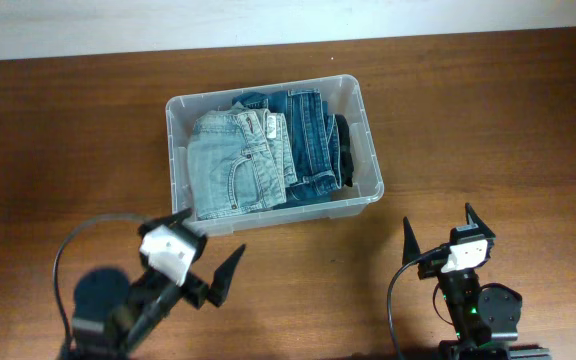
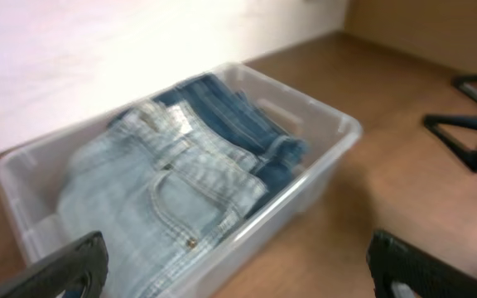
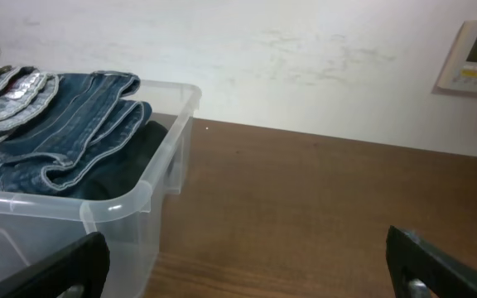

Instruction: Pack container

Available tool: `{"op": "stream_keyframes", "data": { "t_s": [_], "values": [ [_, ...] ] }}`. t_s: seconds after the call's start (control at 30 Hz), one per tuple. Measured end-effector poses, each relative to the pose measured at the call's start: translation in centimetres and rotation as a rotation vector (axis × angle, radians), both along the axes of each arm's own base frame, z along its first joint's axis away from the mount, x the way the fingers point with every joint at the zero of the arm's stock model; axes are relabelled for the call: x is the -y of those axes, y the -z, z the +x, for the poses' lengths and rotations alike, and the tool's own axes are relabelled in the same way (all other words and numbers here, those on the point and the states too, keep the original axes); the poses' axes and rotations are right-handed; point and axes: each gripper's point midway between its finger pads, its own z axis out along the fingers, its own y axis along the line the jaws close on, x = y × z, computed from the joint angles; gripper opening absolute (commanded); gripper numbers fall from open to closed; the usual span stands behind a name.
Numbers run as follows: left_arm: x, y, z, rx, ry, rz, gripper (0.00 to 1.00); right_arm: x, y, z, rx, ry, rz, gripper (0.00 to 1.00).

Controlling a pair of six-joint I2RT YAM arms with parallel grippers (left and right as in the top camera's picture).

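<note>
The clear plastic container point(image 1: 373, 170) stands at the middle of the wooden table. It holds folded light blue jeans point(image 1: 230, 165) on the left, darker blue jeans point(image 1: 308, 145) in the middle and a dark garment point(image 1: 344, 150) at the right wall. My left gripper point(image 1: 208, 248) is open and empty, in front of the container's front left corner. My right gripper point(image 1: 440, 232) is open and empty, in front of the container and to its right. The container also shows in the left wrist view point(image 2: 338, 141) and the right wrist view point(image 3: 151, 194). Its label is hidden.
A pale wall runs behind the table's far edge point(image 1: 288, 40). A white wall panel point(image 3: 474, 56) shows in the right wrist view. A black cable point(image 1: 68, 250) loops by the left arm. Bare wood point(image 1: 488, 130) lies right of the container.
</note>
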Motion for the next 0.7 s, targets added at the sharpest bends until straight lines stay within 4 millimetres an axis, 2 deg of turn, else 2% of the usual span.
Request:
{"op": "stream_keyframes", "data": {
  "t_s": [0.2,0.33,0.7],
  "values": [
    [-3.1,2.6,0.1,0.127,-0.136,-0.030,0.99,0.0,0.0,0.0,0.000,0.000,-0.001,0.99],
    [-4.7,3.2,0.6,0.215,-0.208,-0.040,0.99,0.0,0.0,0.0,0.000,0.000,-0.001,0.98],
    [-5.5,5.1,1.1,0.317,-0.242,-0.047,1.00,0.0,0.0,0.0,0.000,0.000,0.000,0.98]
  ]
}}
